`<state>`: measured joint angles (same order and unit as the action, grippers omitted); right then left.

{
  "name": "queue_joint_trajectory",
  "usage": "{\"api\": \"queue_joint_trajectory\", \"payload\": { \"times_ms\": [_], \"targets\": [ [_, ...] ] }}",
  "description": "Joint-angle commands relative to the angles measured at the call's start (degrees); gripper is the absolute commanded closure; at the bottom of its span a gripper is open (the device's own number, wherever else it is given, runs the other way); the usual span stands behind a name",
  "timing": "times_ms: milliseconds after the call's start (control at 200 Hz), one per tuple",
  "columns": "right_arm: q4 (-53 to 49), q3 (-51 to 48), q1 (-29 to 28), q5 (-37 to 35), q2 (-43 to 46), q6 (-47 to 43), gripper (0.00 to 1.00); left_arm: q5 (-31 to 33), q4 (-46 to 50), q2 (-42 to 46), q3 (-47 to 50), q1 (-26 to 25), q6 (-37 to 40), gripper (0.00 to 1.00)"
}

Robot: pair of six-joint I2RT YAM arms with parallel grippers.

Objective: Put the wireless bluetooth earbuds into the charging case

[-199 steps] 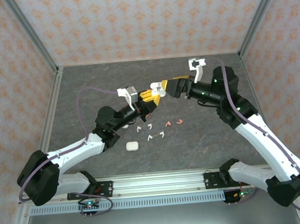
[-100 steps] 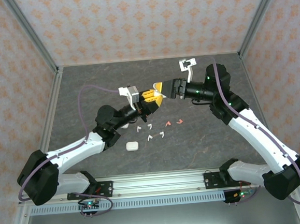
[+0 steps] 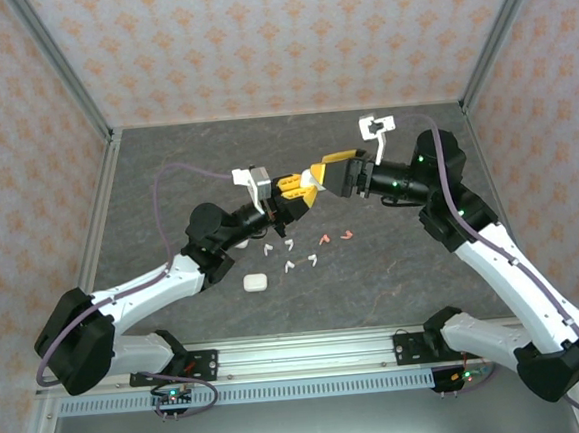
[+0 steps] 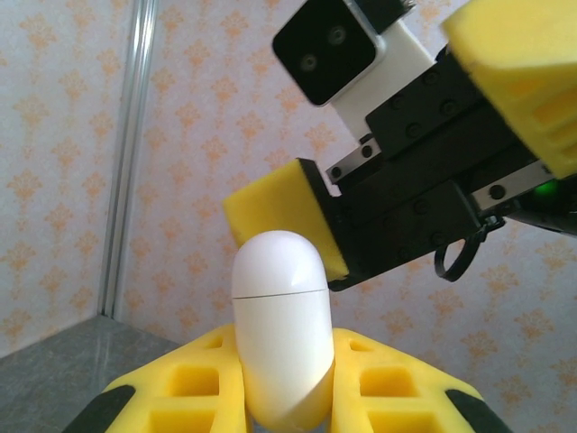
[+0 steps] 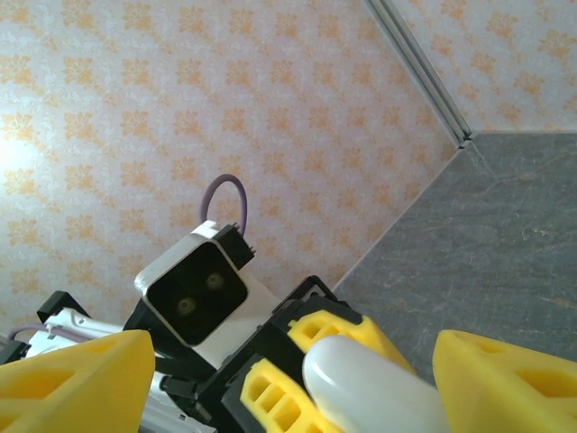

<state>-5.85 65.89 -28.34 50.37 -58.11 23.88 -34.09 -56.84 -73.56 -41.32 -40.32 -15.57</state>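
Observation:
My left gripper (image 3: pixel 298 188) is raised above the middle of the table, shut on a white pebble-shaped charging case (image 3: pixel 307 183). In the left wrist view the case (image 4: pixel 281 347) stands upright between my yellow fingers (image 4: pixel 194 383), its lid closed. My right gripper (image 3: pixel 320 173) faces it from the right, open, with one finger on each side of the case's top end and gaps showing. In the right wrist view the case (image 5: pixel 370 383) lies between the wide-apart fingers (image 5: pixel 72 379). Several white earbuds (image 3: pixel 289 267) and two coral ones (image 3: pixel 347 235) lie on the table below.
A second white case (image 3: pixel 255 281) lies on the dark table (image 3: pixel 164 146) near the front, left of the earbuds. Patterned walls with metal corner posts (image 3: pixel 62 69) enclose the table on three sides. The two grippers are very close together in mid-air.
My right wrist swung left and then back to the right, staying at the case, and its jaws have narrowed a little. The left arm and the case have hardly moved.

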Motion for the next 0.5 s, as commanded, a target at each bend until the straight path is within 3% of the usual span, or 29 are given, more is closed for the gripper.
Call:
{"api": "queue_joint_trajectory", "payload": {
  "times_ms": [0,100,355,495],
  "targets": [
    [-2.5,0.5,0.0,-1.9,0.9,-3.1,0.18,-0.2,-1.6,-0.4,-1.8,-0.1,-0.1,1.00],
    [-9.5,2.5,0.1,-8.9,0.8,-5.7,0.15,0.3,-0.6,-0.3,-1.9,-0.1,-0.1,1.00],
    [-25.0,4.5,1.3,-43.6,2.7,-6.3,0.03,7.8,10.2,0.3,-2.0,-0.1,1.4,1.00],
    [-29.0,1.8,2.2,-53.8,4.3,-4.4,0.01,12.4,20.6,-2.3,-5.2,-0.1,1.6,1.00]
  ]
}}
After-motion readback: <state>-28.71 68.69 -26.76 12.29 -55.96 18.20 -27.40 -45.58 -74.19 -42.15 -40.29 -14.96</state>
